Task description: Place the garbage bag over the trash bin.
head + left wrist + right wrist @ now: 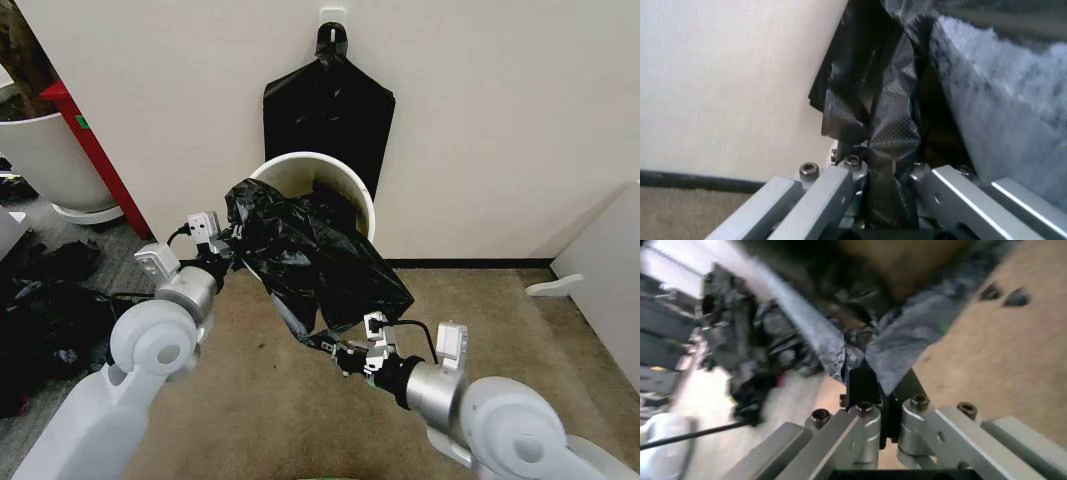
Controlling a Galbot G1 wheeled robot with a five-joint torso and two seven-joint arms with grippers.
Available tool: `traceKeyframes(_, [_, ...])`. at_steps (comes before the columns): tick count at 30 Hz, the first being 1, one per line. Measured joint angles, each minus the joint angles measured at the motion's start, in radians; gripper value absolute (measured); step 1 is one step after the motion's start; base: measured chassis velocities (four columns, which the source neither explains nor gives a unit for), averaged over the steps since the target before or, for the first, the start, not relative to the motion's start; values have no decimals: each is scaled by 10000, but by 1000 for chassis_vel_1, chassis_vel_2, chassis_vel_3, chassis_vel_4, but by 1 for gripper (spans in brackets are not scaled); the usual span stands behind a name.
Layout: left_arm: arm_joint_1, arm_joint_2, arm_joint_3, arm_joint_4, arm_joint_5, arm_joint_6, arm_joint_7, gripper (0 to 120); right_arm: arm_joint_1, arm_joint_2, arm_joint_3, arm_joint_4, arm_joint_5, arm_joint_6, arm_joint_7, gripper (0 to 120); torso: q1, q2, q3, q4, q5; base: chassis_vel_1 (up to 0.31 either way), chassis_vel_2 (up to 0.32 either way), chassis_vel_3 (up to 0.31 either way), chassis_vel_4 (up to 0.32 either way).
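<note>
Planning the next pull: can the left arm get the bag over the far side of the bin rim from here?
Probably yes. The left hand grips the bag beside the bin, whose far rim looks uncovered.

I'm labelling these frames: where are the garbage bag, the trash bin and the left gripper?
garbage bag (320,255), head view, crinkled middle of the film.
trash bin (362,196), head view, bare right rim.
left gripper (883,185), left wrist view, between fingertips, shut on the bag.

Glossy crinkled plastic garbage bag (315,262)
</note>
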Motion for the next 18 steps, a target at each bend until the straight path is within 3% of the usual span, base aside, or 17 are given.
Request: traceKeyframes(18, [232, 122, -227, -118, -324, 629, -179, 1, -223, -366, 978, -872, -2385, 171, -162, 0, 0, 0, 0, -1, 0, 0, 0, 0, 0])
